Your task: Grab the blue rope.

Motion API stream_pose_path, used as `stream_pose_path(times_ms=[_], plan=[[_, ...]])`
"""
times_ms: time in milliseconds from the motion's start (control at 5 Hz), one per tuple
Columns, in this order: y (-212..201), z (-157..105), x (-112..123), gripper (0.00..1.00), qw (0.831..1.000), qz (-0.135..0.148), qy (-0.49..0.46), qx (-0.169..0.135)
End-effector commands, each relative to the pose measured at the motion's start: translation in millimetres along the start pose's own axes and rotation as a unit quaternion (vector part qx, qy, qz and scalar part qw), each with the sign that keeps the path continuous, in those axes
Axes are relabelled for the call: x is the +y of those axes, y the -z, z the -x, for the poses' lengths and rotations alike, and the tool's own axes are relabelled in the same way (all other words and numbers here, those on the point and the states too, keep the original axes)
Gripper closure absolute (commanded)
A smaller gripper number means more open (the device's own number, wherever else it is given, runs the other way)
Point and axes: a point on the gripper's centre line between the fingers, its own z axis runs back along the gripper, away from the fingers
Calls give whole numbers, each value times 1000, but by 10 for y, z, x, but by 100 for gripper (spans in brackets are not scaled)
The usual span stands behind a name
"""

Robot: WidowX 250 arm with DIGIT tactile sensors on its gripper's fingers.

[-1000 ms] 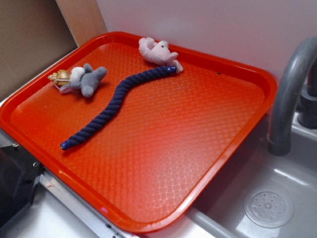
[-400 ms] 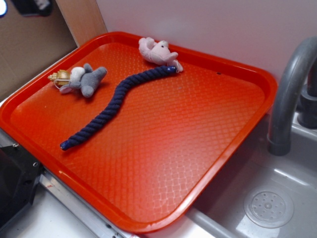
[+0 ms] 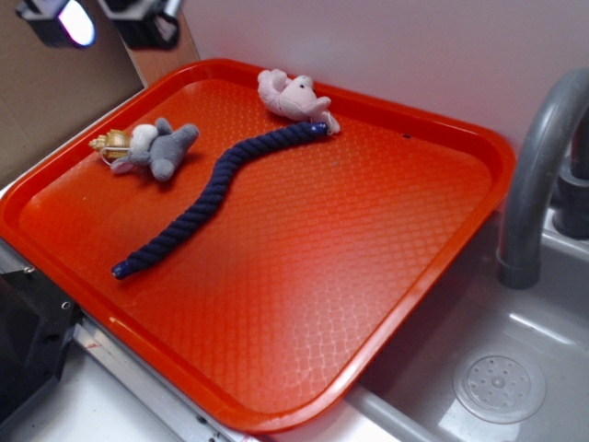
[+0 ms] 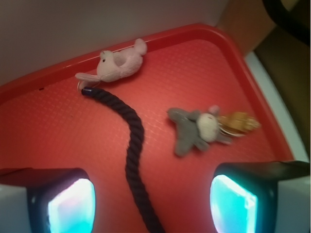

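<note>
Hand: my hand (image 4: pixel 151 206) is high above the tray (image 3: pixel 433 138), fingers spread, empty.
Rope: the rope (image 3: pixel 213 195) lies loose on the tray, far end touching the pink toy (image 3: pixel 290 95).
Progress: nothing gripped; descent and closing remain.
</note>
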Motion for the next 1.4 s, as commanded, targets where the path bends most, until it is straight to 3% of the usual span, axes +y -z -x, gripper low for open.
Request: stream_pose_path(times_ms=[0, 200, 600, 1000, 1200], plan=[[487, -141, -78, 0, 1000, -7, -7, 10], [761, -122, -73, 0, 999, -22, -2, 32], [1223, -7, -161, 0, 996, -20, 24, 78], [1388, 72, -187, 0, 994, -6, 27, 103], [1432, 103, -193, 100, 994, 2, 38, 105]])
